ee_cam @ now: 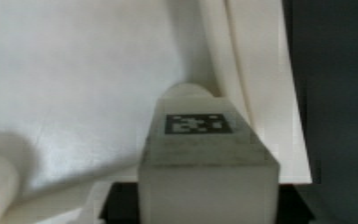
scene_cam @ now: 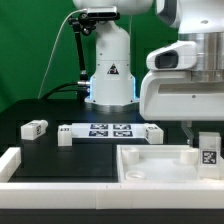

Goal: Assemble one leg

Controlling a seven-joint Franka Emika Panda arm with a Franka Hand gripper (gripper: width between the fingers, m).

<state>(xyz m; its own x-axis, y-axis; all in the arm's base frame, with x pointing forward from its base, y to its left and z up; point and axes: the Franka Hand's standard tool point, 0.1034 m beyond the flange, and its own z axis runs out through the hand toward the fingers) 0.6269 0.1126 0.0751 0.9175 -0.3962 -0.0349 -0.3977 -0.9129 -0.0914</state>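
the gripper [scene_cam: 207, 140] is clamped on the leg [scene_cam: 208, 150], holding it upright over the tray-like part [scene_cam: 150, 165], near its raised rim on the exterior view's right. in the wrist view the leg [ee_cam: 202, 150] sits between the fingers, tag showing. 3 more small blocks lie beside the marker board [scene_cam: 108, 131].

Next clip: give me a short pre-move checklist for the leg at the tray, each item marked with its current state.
1. Leg held in the tool: ok; the fingers sit on either side of it.
2. Leg upright over the tray-like part: ok.
3. Leg near the tray's corner by the rim: ok.
4. Leg seated in the tray: cannot tell.
5. Spare legs and marker board away from the tool: ok.
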